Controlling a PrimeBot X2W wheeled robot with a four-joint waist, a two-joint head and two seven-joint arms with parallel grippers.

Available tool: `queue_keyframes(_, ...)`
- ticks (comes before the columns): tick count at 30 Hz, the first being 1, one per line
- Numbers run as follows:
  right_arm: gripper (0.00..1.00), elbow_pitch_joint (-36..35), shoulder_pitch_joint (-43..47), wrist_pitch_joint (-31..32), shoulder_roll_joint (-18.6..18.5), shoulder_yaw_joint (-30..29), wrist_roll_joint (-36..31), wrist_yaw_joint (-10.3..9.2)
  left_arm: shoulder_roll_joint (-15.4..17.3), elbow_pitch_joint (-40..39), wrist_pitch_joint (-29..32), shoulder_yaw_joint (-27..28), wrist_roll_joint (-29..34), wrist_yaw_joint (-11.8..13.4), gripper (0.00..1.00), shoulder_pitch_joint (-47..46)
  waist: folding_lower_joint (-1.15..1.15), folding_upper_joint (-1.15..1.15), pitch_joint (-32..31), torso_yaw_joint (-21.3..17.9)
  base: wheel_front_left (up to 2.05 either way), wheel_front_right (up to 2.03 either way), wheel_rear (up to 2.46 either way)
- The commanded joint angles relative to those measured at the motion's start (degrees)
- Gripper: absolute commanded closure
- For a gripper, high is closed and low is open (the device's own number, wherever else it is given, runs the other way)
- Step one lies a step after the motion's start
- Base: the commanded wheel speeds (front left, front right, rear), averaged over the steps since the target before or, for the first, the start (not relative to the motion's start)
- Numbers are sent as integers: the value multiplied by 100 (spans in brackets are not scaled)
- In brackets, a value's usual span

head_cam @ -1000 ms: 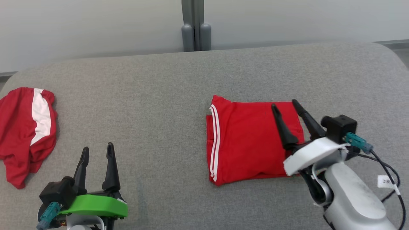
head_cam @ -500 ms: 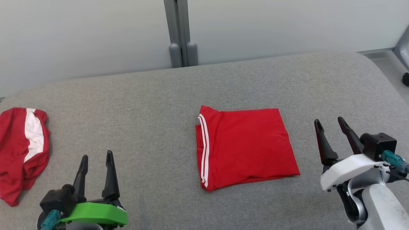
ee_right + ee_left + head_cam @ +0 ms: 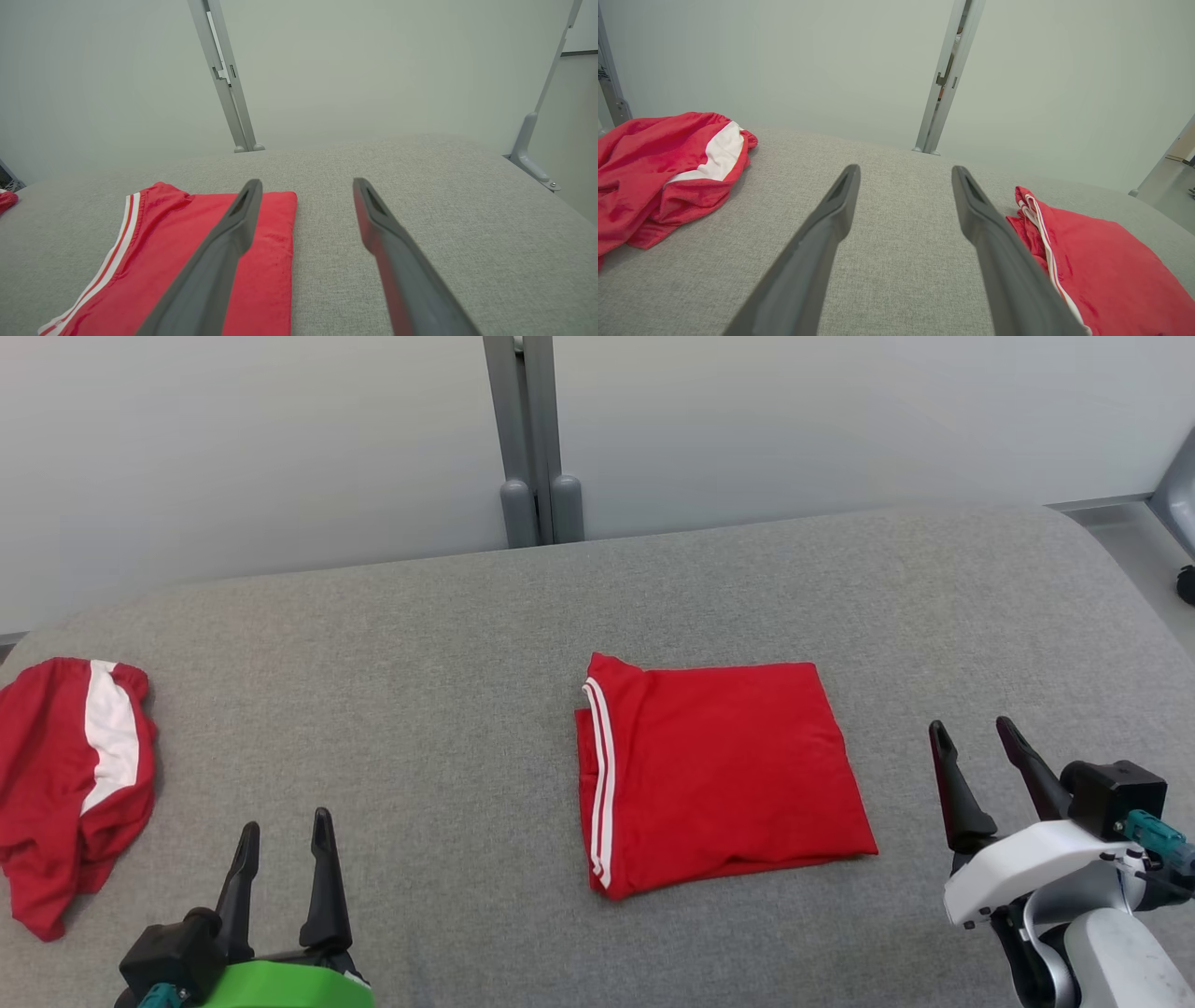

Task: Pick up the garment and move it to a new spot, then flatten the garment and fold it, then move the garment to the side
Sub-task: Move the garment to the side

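A folded red garment (image 3: 719, 775) with white side stripes lies flat in the middle of the grey padded table (image 3: 467, 644); it also appears in the left wrist view (image 3: 1092, 261) and the right wrist view (image 3: 196, 261). My right gripper (image 3: 976, 735) hovers open just right of the garment, apart from it, with nothing between its fingers (image 3: 233, 228). My left gripper (image 3: 285, 829) stands open near the front left edge, empty, its fingers (image 3: 831, 219) over bare table.
A second red garment (image 3: 75, 784) with a white panel lies crumpled at the table's left edge, also seen in the left wrist view (image 3: 668, 172). A grey post (image 3: 532, 439) stands against the pale wall behind the table. The floor shows at the far right.
My right gripper has pulled back off the folded garment to its right and toward me, open. The head camera has tilted, shifting the whole picture; the left gripper sits lower in view.
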Motion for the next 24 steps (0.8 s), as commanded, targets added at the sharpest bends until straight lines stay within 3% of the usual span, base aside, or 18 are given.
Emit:
queue_keyframes(1, 0, -27, 101, 10, 29, -43, 15, -2, 15, -40, 0, -9, 56, 27, 0, 121, 0, 0, -4, -2, 0, 0, 0)
queue_keyframes(18, 0, -19, -62, 156, 92, -57, 53, -2, 15, -69, 0, -61, 94, 51, 0, 90, 0, 0, 70, 46, 0, 0, 0)
queue_keyframes(24, 0, 296, -528, 988, 4, -14, 149, -2, 15, -126, 0, -145, 100, 51, 0, -82, 0, 0, 272, 134, 0, 0, 0)
